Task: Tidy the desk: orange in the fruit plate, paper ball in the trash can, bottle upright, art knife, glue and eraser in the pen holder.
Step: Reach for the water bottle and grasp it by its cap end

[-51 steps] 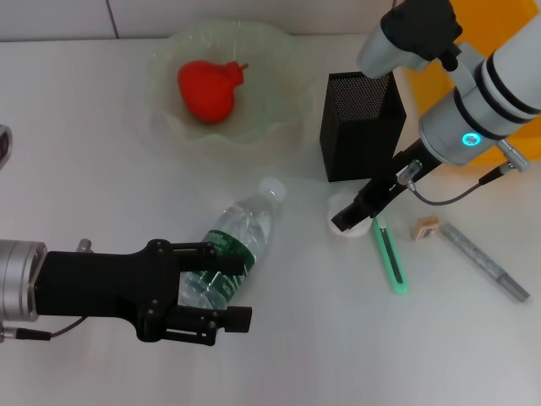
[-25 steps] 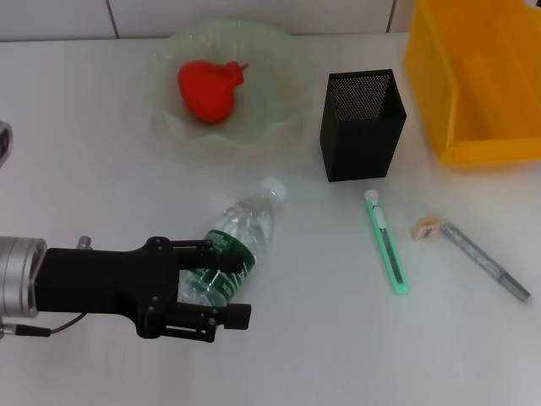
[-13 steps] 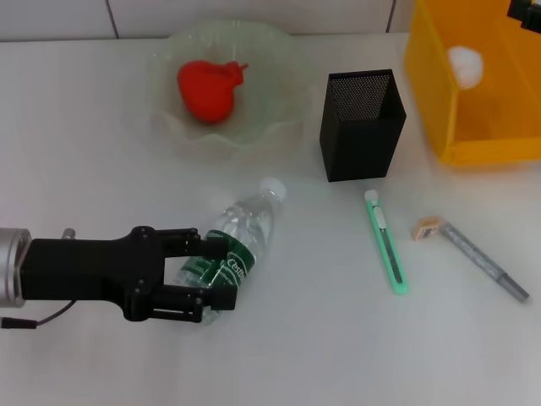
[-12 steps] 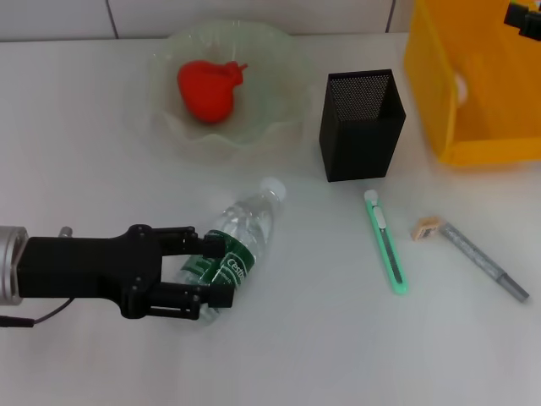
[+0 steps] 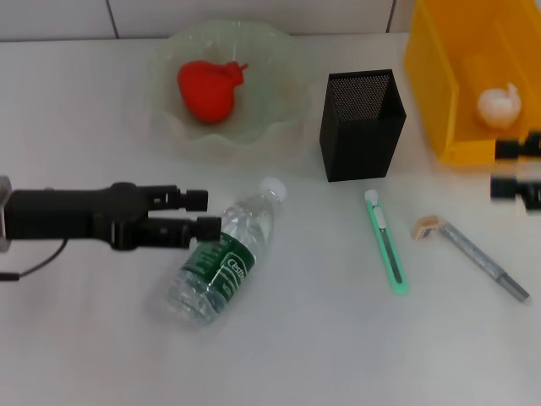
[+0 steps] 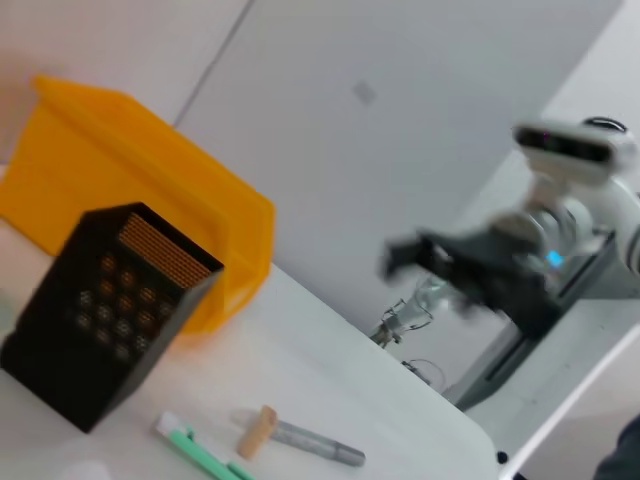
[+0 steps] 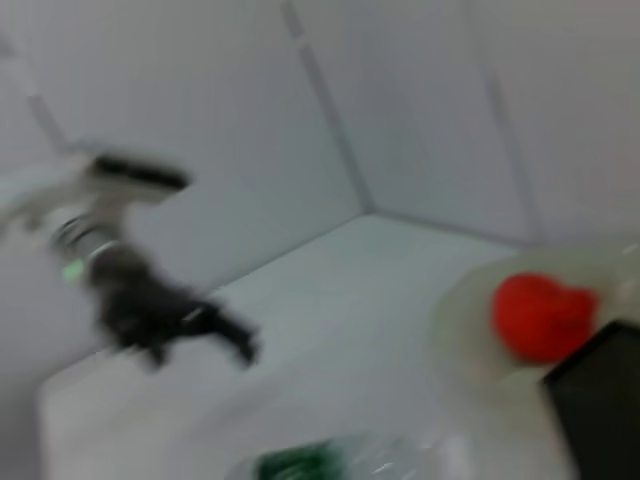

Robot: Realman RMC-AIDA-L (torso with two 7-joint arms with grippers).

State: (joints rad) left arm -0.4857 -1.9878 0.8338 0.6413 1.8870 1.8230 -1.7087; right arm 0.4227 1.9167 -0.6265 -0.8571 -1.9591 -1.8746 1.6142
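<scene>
Clear plastic bottle with green label [image 5: 222, 263] lies flat on white counter [image 5: 296, 338], white cap toward black mesh pen holder [image 5: 362, 124]; left gripper [image 5: 199, 212] beside it, jaws parted, empty; right gripper [image 5: 517, 169] at counter edge, jaw state unclear.

Clear glossy plastic bottle [image 5: 222, 255]; black, seemingly metal mesh pen holder [image 5: 362, 125]

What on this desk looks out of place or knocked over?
The water bottle lies on its side in front of the fruit plate, left end effector beside it. A green art knife, eraser and grey glue stick lie loose beside the black pen holder instead of inside.
</scene>
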